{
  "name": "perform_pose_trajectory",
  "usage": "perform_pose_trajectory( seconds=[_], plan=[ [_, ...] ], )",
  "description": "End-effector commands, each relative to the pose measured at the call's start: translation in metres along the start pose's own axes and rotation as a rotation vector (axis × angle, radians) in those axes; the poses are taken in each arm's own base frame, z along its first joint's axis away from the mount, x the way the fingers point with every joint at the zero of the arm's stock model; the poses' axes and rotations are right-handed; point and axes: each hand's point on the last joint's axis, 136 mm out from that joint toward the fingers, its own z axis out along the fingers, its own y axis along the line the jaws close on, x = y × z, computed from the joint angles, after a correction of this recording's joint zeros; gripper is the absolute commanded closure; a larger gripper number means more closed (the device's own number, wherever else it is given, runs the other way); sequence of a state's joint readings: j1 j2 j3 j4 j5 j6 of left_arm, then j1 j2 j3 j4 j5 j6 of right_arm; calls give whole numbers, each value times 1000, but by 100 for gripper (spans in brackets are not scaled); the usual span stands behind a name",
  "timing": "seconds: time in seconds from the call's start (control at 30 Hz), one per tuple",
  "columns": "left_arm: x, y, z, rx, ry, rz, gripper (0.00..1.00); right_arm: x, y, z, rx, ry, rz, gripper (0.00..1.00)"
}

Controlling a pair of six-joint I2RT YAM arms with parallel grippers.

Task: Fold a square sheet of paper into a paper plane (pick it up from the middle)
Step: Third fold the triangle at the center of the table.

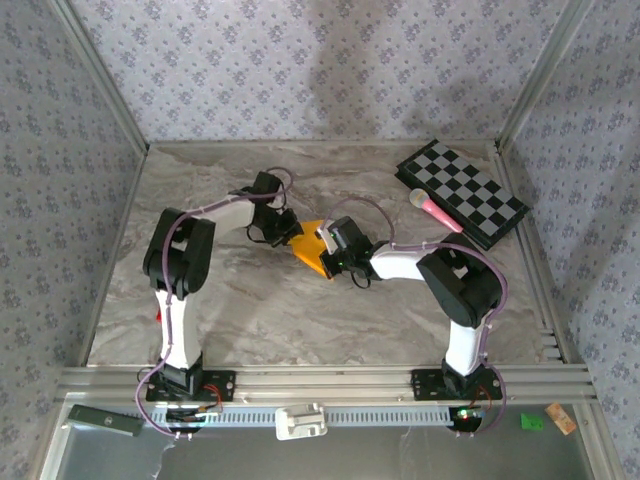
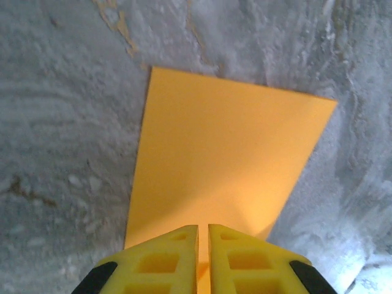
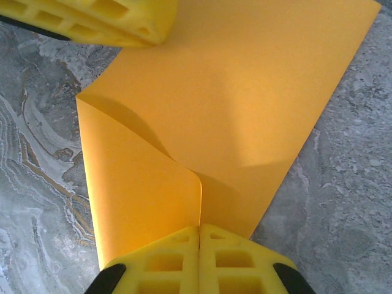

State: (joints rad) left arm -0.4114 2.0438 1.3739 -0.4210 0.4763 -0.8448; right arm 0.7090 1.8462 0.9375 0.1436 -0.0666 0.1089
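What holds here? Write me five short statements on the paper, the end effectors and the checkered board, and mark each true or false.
1. The orange paper lies fully flat, with nothing folded. False: one flap is folded over the sheet.
2. The right end effector is shut on that folded flap. True.
3. The checkered board sits on the left side. False: it lies at the far right of the table.
4. The pink-tipped stick rests on the checkered board. True.
5. The orange paper lies between the left end effector and the right end effector. True.
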Motion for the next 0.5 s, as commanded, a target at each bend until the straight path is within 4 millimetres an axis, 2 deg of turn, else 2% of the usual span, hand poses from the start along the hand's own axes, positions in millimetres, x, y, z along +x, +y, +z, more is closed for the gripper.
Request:
perform_pose_trajectory(
  seconds=[0.0, 0.3, 0.47],
  plan=[
    [3, 16, 7, -80, 34, 3, 88, 5, -5, -3, 18, 36, 11, 100],
    [15, 42, 20, -169, 97, 5, 94, -4, -5, -12, 23, 8, 11, 100],
    [20, 49, 24, -197, 118, 14, 96, -8, -5, -15, 23, -5, 7, 100]
  ],
)
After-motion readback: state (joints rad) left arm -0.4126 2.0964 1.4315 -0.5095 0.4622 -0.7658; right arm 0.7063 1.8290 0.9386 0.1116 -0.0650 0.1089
